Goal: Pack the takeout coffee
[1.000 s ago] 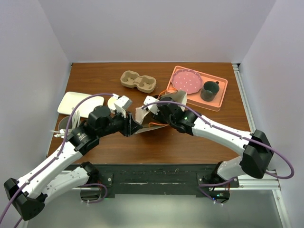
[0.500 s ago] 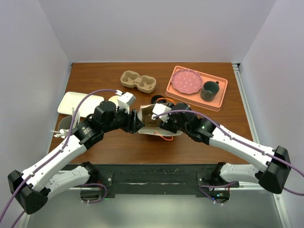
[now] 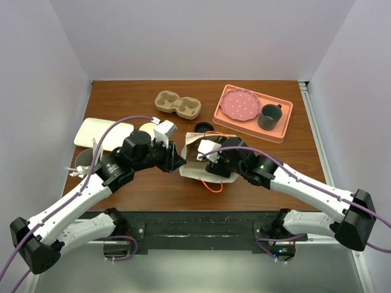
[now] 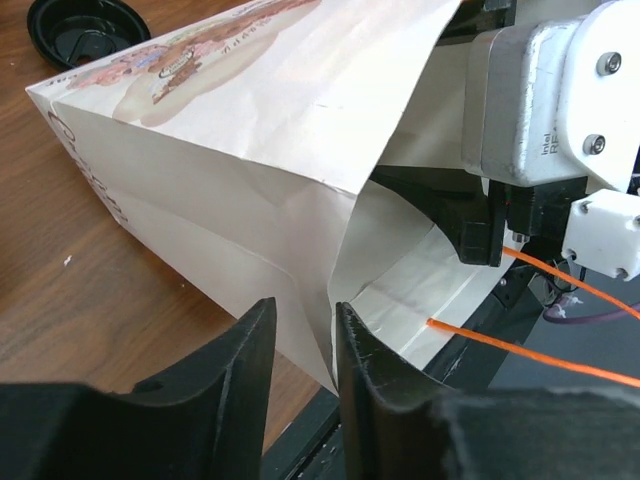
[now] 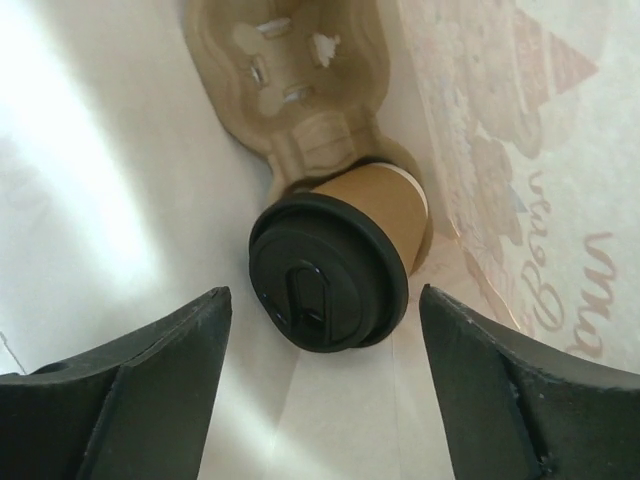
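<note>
the bag [image 3: 194, 170] stands upright on the table [image 3: 122, 97], and the main risk is the cup [image 5: 385, 205] slipping out of its seat. nothing holds it: the right gripper [image 5: 322, 300] is inside the bag with its fingers [image 5: 150, 370] spread wide either side of the black lid, touching neither cup nor lid. if that gripper pulls out crooked, a finger could catch the lid rim or the paper wall and drag the cup toward the mouth. tilting the bag too fast could likely tip the cup out as well.

the left gripper [image 4: 300, 320] is nearly closed across a fold at the bag's mouth and appears to pinch it; how firm the pinch is cannot be told. if the paper slips free, the mouth would sag onto the right arm. the orange handle [image 4: 560, 290] runs close to the right wrist and could snag there.

inside the bag sits a carrier [image 5: 300, 80], and the cup rests with its base in the near well, slightly askew, lid facing the mouth. the far well looks empty.

on the table beyond the bag, a spare carrier [image 3: 177, 104] holds nothing. a pink tray [image 3: 282, 116] carries a dotted plate [image 3: 239, 105] and a dark mug [image 3: 269, 116]. a loose lid [image 3: 203, 127] lies just beside the bag.
</note>
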You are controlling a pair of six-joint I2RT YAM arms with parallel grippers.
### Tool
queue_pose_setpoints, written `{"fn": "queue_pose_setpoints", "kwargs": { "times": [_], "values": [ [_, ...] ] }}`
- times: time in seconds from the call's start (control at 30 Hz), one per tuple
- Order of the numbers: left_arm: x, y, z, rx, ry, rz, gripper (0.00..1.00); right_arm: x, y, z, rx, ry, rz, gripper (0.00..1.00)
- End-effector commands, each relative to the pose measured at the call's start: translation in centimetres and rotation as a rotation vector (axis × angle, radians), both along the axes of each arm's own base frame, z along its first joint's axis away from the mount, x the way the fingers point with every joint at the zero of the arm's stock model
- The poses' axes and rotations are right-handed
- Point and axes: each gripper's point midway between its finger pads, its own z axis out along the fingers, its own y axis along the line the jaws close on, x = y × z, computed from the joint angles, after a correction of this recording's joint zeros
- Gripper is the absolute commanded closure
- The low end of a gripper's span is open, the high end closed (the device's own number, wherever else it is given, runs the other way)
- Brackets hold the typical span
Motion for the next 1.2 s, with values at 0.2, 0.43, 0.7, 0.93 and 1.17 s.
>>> {"fn": "queue_pose_setpoints", "kwargs": {
  "times": [0.2,0.43,0.7,0.93,1.17],
  "values": [
    [0.3,-1.5,2.2,-0.059,-0.040,-0.041,0.86,1.6,0.4,0.5,-0.002,-0.046,-0.038,0.15],
    [0.4,-1.6,2.4,-0.056,-0.042,-0.045,0.87,2.2,0.4,1.5,0.006,-0.067,-0.069,0.31],
    [0.6,-1.7,2.5,-0.054,-0.045,-0.049,0.87,2.3,0.2,0.0,-0.041,-0.043,-0.078,0.25],
    [0.4,-1.6,2.4,-0.053,-0.037,-0.045,0.90,2.1,0.5,-0.7,-0.045,-0.004,-0.070,0.34],
    [0.4,-1.6,2.5,-0.057,-0.035,-0.040,0.90,2.2,0.5,0.1,-0.043,-0.012,-0.051,0.55]
  ]
}}
